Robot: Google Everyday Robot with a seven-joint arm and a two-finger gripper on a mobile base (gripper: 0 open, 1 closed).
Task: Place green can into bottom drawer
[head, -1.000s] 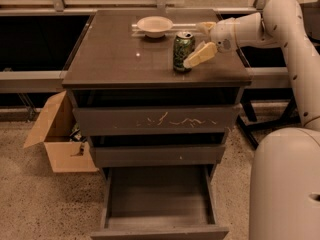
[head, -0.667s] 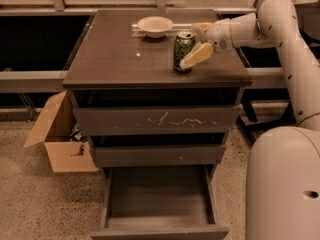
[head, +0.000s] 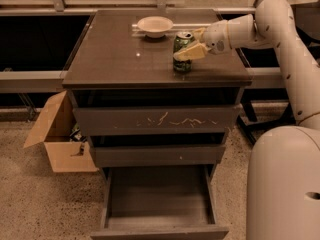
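- A cardboard box stood open on the speckled floor at the far left, just beside the cabinet, with one flap raised.
- The cabinet's scratched drawer sat at the top of the stack and was pushed in. The shallow drawer under it was also closed.
- The bottom drawer was pulled well out toward the camera, so its box-like inside showed.
- A white bowl rested upright near the back edge of the cabinet top, left of the can and apart from it.
- The green can stood upright on the cabinet top, right of centre, with its silver lid showing. It was far above the open drawer.
- The gripper reached in from the right at can height. Its two pale fingers were closing around the green can, one across the front and one behind the rim.
- The white arm ran rightward from the gripper, bent at an elbow and dropped to the robot's base in the lower right.
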